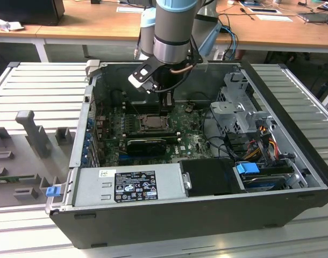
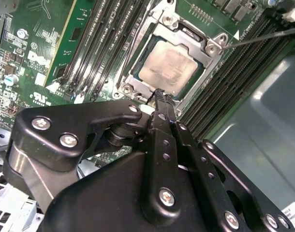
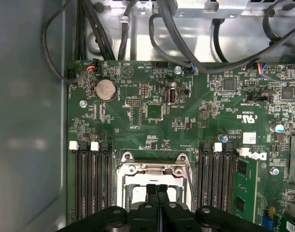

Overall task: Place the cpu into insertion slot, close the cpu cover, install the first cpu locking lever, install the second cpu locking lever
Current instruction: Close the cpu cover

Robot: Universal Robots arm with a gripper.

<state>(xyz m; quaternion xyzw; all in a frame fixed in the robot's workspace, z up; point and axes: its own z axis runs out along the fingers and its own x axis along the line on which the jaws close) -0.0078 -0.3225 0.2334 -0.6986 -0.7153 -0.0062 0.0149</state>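
One tool: black two-fingered tool is seen clenched, fingers pressed together, tip at the edge of the dark-rimmed square insertion slot.
Cpu: tan-silver square cpu is seated in that slot.
Cover: dark-silver metal cpu cover frame is laid flat around the chip.
Board: green circuit board is housed in the open black computer case, on the grey ribbed surface.

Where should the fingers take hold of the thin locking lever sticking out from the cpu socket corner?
Take the locking lever on its bare straight rod, away from its hinge at the cpu cover corner, fingers closing across it from above. It is a thin wire running out over the memory slots, so both sides probably have room there.
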